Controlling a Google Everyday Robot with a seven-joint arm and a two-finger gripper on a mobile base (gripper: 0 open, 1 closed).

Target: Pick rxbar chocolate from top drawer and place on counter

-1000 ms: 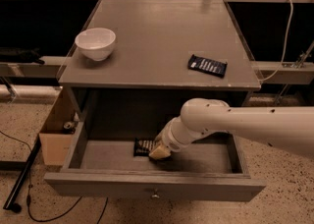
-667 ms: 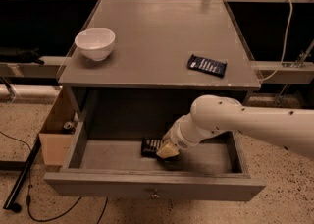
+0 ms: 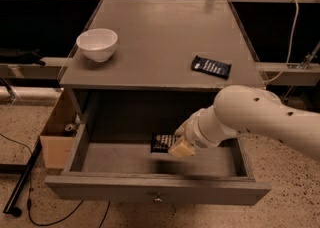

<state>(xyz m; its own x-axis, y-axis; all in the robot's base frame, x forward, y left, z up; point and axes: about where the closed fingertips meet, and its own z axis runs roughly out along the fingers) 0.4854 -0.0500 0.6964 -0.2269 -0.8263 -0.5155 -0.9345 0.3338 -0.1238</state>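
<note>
The top drawer (image 3: 150, 188) stands pulled open below the counter (image 3: 160, 37). My gripper (image 3: 178, 144) reaches into the drawer from the right and is shut on the rxbar chocolate (image 3: 161, 142), a dark wrapper with pale lettering. The bar is lifted off the drawer floor and casts a shadow below it. A dark blue wrapped bar (image 3: 211, 66) lies on the counter's right front part.
A white bowl (image 3: 97, 44) sits on the counter's left side. A cardboard box (image 3: 59, 134) with a can in it stands on the floor left of the cabinet. Cables and a black stand lie on the floor at lower left.
My gripper has risen and moved a little to the right with the bar in it. The bar has left the drawer floor.
</note>
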